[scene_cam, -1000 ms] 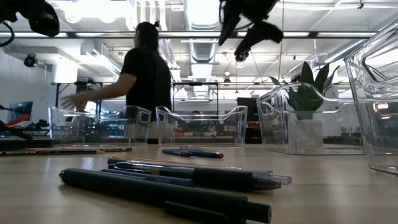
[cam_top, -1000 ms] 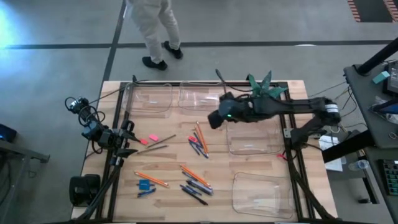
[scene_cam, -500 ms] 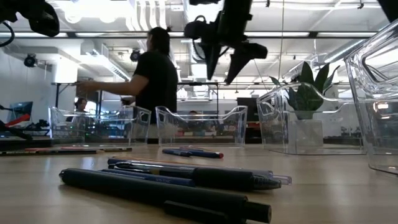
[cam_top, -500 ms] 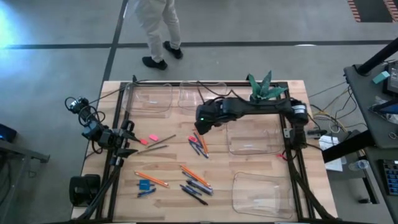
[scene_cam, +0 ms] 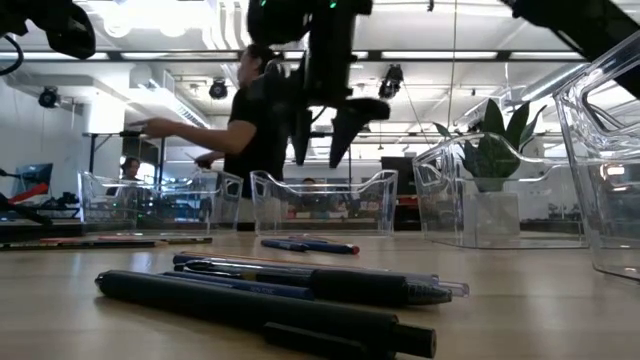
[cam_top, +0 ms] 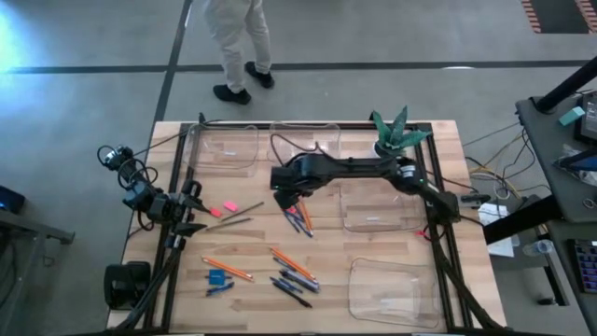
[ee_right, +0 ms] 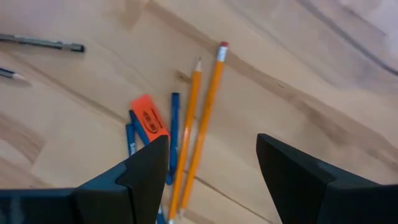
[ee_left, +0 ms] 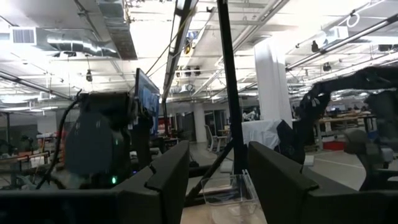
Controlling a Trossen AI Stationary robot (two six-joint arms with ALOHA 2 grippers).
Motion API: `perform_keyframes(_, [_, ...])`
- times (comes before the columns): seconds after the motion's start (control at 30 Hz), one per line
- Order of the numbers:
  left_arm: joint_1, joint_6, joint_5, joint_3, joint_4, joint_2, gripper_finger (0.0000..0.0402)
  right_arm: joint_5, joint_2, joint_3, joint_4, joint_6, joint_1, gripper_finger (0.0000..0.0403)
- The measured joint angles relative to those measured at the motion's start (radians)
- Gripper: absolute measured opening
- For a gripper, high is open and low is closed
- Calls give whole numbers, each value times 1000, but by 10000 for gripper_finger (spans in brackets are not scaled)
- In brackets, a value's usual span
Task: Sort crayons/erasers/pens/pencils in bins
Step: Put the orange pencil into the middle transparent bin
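Pencils (ee_right: 200,124), 2 orange ones, lie side by side on the table (cam_top: 373,252) next to blue crayons (ee_right: 174,137) and an orange-pink eraser (ee_right: 149,118), in the middle cluster. Within 1 second the right gripper (cam_top: 283,193) has swung from near the far bins (cam_top: 224,147) to hover above them, fingers spread and empty, likely lining up a pick. The left gripper (cam_top: 191,213) waits at the table's left edge, open and empty.
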Motion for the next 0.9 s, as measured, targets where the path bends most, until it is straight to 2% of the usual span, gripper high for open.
perform_keyframes(0.33, [0,0,0,0,0,0,153,5,145,72,-50,-20,-23,235])
perform_keyframes(0.9, [0,0,0,0,0,0,153,44,229,65,-50,-1,-35,214])
